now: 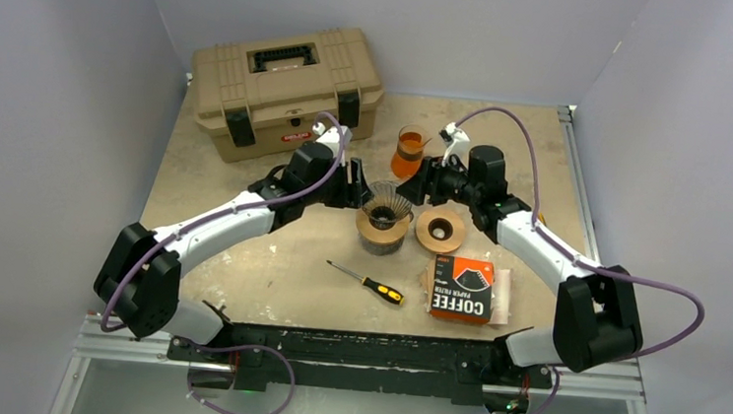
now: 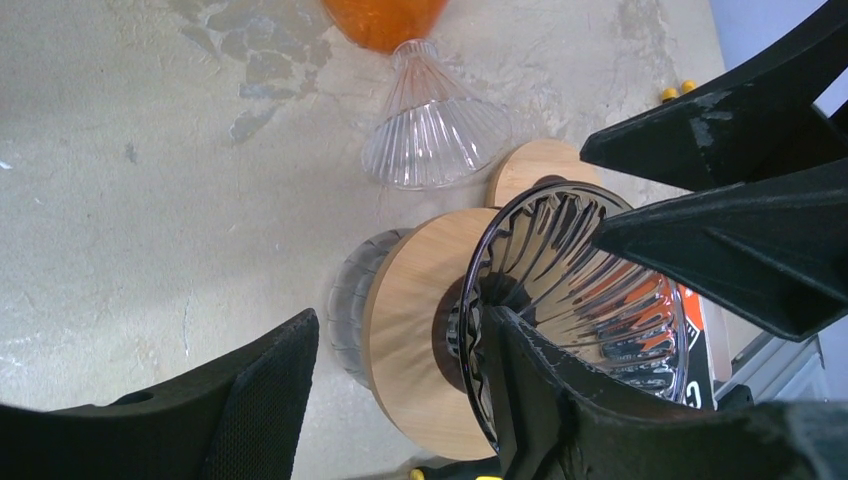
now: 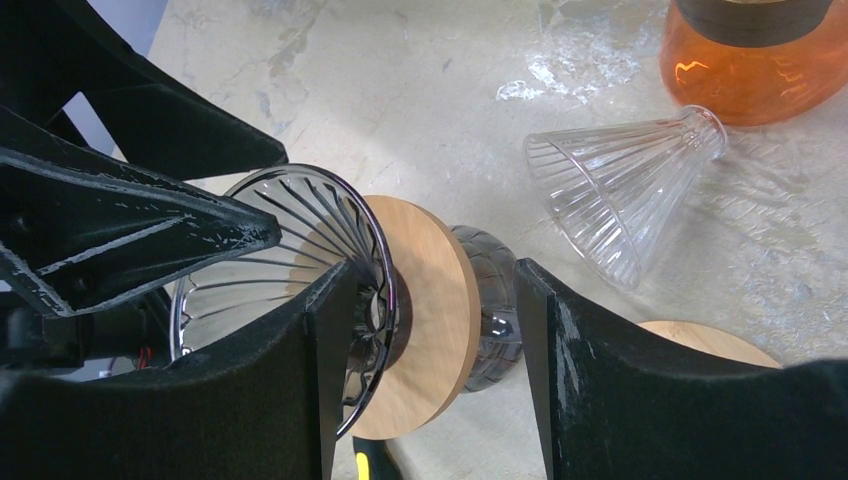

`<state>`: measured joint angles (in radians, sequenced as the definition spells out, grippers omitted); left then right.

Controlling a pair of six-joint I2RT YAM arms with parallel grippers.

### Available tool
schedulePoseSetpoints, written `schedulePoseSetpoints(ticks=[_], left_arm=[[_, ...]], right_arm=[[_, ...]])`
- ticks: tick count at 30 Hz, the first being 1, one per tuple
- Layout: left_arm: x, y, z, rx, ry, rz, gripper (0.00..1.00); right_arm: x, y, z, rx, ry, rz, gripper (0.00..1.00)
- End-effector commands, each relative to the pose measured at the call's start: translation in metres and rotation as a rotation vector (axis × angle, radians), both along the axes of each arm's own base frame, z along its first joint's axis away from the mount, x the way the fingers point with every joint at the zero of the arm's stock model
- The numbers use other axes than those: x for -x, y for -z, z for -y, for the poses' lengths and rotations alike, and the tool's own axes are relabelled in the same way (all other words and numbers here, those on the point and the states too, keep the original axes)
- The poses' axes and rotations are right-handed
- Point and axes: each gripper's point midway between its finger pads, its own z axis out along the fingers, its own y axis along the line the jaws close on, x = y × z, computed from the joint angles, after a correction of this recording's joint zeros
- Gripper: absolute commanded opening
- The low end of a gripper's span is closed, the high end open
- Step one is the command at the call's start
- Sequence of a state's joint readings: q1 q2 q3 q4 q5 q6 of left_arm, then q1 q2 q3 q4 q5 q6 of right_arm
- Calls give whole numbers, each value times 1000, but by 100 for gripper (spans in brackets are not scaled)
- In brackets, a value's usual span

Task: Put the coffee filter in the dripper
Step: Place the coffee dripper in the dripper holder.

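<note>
Both jaws straddle the glass dripper (image 1: 385, 213), part open, gripping nothing.
A paper filter, likely in the near-right box (image 1: 462, 288), should be light and floppy; pinch its edge.

The left claw (image 2: 400, 320) hides part of the dripper (image 2: 585, 290).

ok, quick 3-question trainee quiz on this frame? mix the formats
1. True or false: a paper filter already sits in the dark dripper.
2. The clear glass cone by the orange carafe is: A) upright B) lying on its side C) stacked on the dripper.
3. In the top view, what lies just right of the screwdriver?
Key: 1 false; 2 B; 3 the coffee filter box.
</note>
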<state>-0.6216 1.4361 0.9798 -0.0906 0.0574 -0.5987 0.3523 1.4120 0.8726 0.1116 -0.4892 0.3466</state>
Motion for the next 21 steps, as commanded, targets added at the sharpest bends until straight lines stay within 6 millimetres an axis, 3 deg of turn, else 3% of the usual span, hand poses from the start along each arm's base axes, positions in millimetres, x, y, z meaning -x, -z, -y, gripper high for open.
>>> schedulePoseSetpoints(ticks=[1,11,21], left_arm=[[3,-20,-1,48,12,52,60],[10,-23,1,80,35,42,65],[13,-45,-1,113,36,100,70]], right_arm=[[7,-19,1,-15,-23,55,61],[17,-14,5,-4,-24,42,59],[23,-27,1,-41,-46,44,61]])
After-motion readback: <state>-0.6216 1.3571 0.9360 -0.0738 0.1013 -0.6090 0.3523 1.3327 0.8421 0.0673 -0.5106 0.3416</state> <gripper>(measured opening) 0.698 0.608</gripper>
